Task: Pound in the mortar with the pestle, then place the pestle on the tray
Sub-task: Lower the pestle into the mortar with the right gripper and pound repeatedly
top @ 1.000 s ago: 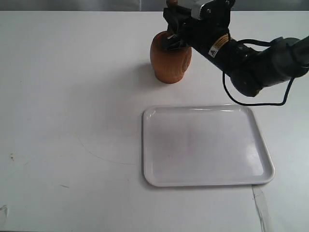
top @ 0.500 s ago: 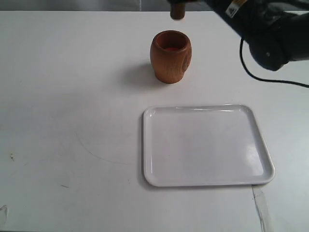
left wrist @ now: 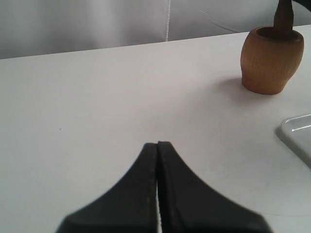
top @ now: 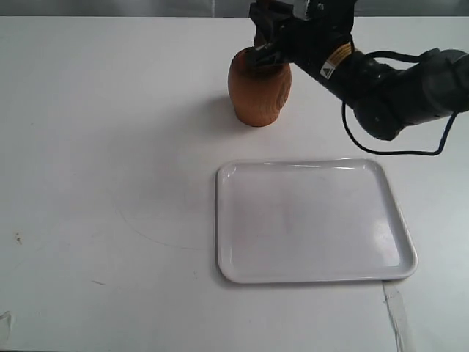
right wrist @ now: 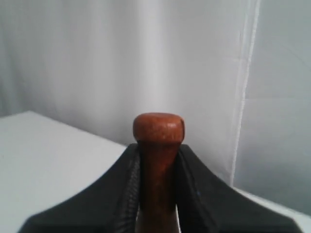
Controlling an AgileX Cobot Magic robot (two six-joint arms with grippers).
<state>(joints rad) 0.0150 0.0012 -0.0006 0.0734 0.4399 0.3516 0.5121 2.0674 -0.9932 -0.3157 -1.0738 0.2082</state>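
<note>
The orange-brown wooden mortar (top: 256, 92) stands upright at the back of the table. My right gripper (top: 267, 53) is pressed down over its mouth, shut on the dark reddish pestle (right wrist: 158, 145), whose small knob pokes out past the fingertips. In the exterior view the gripper hides the pestle. The left wrist view shows the pestle (left wrist: 284, 14) standing in the mortar (left wrist: 269, 60). The white tray (top: 315, 220) lies nearer the front, apart from the mortar. My left gripper (left wrist: 158, 144) is shut on nothing, low over bare table.
The table is white and plain, with a pale curtain behind it. A black cable (top: 388, 150) loops from the right arm just beyond the tray's far edge. One corner of the tray (left wrist: 299, 133) shows in the left wrist view.
Half a second ago the right gripper held the pestle lifted above the mortar; it has come back down into the mortar, as it was a second ago. The left gripper has not changed.
</note>
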